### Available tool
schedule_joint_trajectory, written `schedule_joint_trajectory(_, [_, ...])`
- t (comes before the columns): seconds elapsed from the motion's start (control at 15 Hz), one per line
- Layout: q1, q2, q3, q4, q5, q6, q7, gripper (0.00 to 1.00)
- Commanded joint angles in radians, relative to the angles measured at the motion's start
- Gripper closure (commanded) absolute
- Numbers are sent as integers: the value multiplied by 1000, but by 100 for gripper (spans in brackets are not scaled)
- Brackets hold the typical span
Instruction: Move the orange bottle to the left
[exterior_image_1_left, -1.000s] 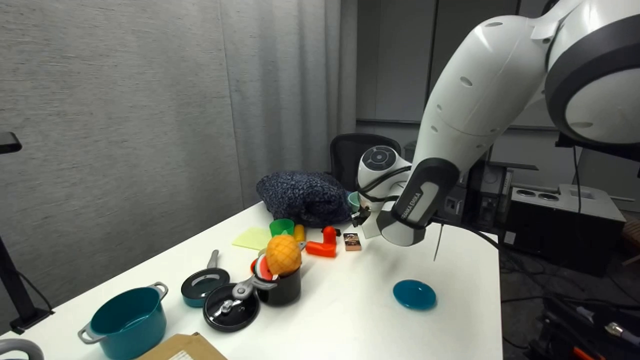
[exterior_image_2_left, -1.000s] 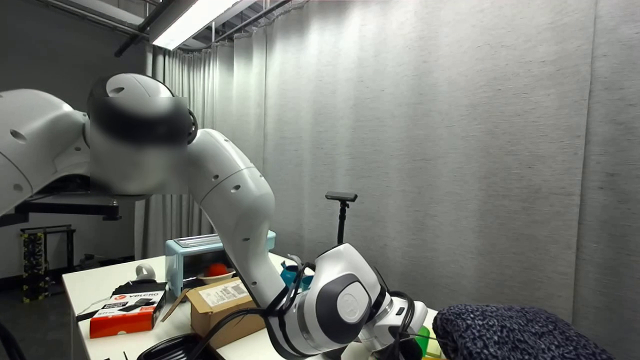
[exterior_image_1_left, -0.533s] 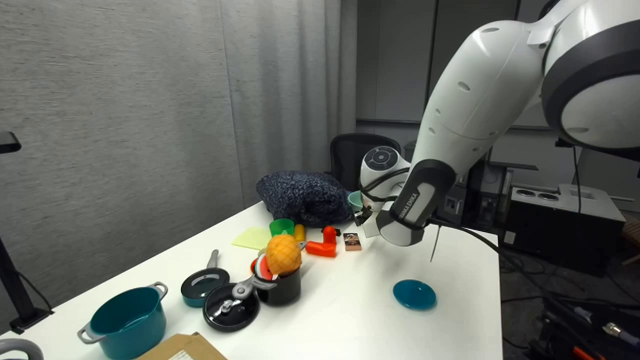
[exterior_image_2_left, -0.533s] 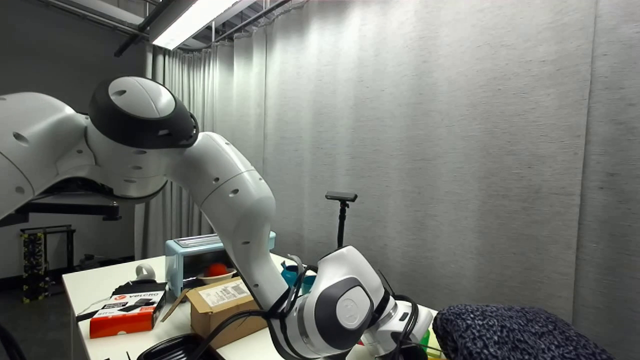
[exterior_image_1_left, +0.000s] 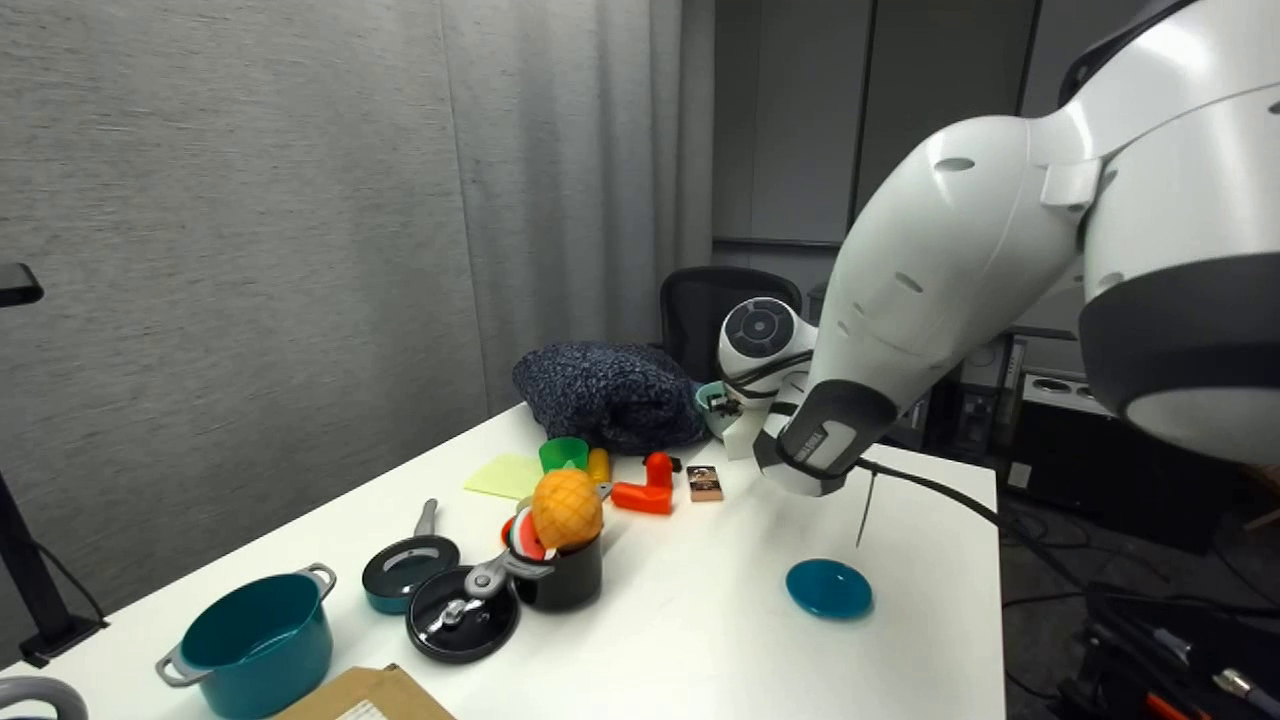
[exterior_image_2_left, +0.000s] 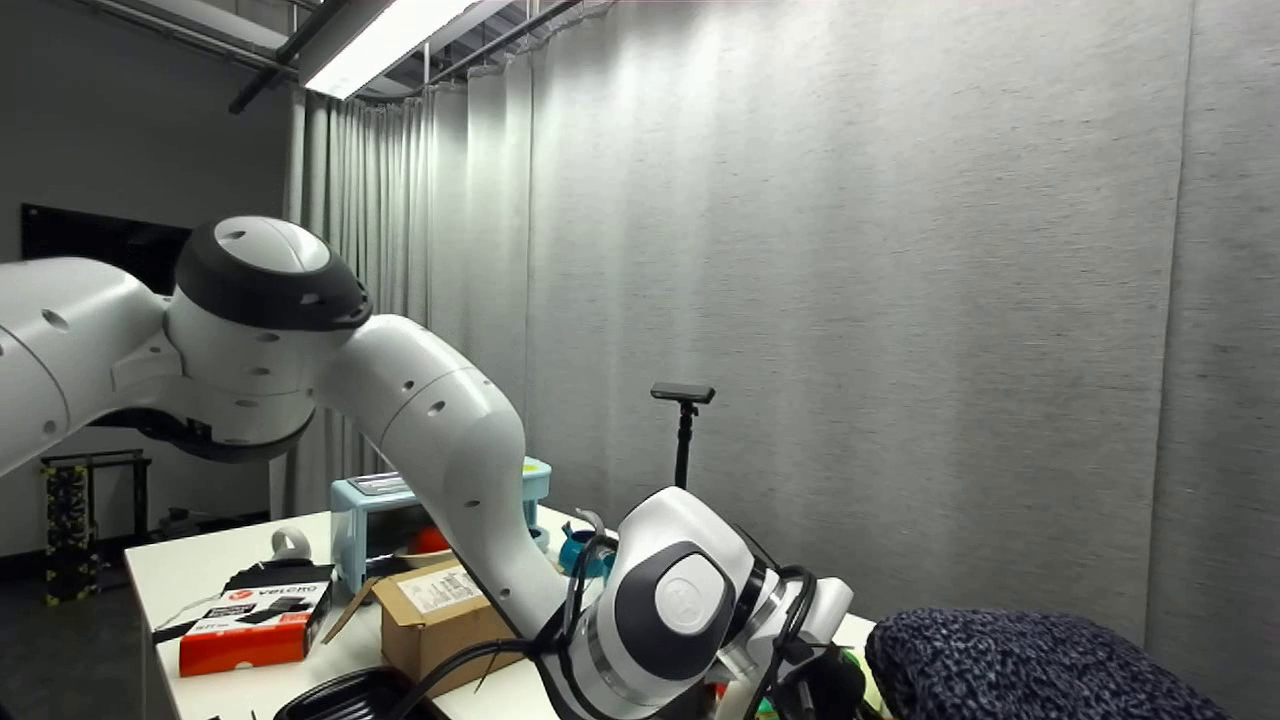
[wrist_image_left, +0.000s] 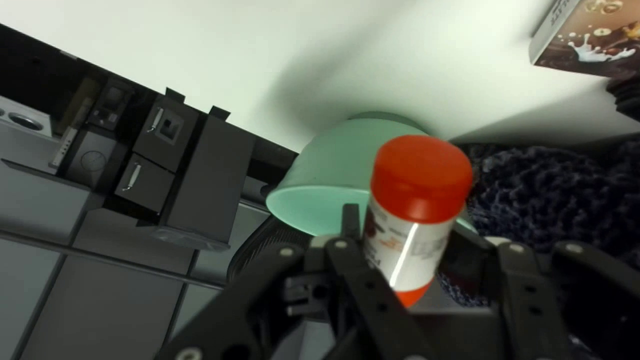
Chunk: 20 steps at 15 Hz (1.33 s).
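Wrist view shows your gripper pinching the bottle, which hides part of the mint bowl behind it; you cannot tell from this angle whether the two touch. In an exterior view, your arm reaches in from the right and slants down to the far end of the table, its tip low by the bowl, just right of the navy cloth. Nearer, the green cup stands by the cloth, and the black pot holds the orange toy pineapple. At near left stands the teal pot.
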Motion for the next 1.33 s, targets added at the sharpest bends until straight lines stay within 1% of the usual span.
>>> schedule_joint_trajectory(0.0, [75, 144, -72, -8, 76, 31, 49, 88])
schedule_joint_trajectory(0.2, [97, 212, -92, -1, 107, 18, 63, 88])
schedule_joint_trajectory(0.4, [93, 215, -73, 1, 112, 7, 37, 88])
schedule_joint_trajectory(0.53, [94, 233, -73, 5, 113, 3, 38, 88])
schedule_joint_trajectory(0.6, [84, 218, -60, 6, 103, 4, 18, 88])
schedule_joint_trajectory(0.67, [57, 163, -26, 5, 83, 10, -28, 88])
schedule_joint_trajectory(0.8, [41, 122, -2, 4, 72, 14, -80, 88])
schedule_joint_trajectory(0.87, [73, 189, -29, 5, 107, -1, -31, 63])
schedule_joint_trajectory(1.2, [66, 162, -17, 5, 105, -1, -64, 63])
schedule_joint_trajectory(1.27, [65, 160, -17, 5, 105, -1, -65, 88])
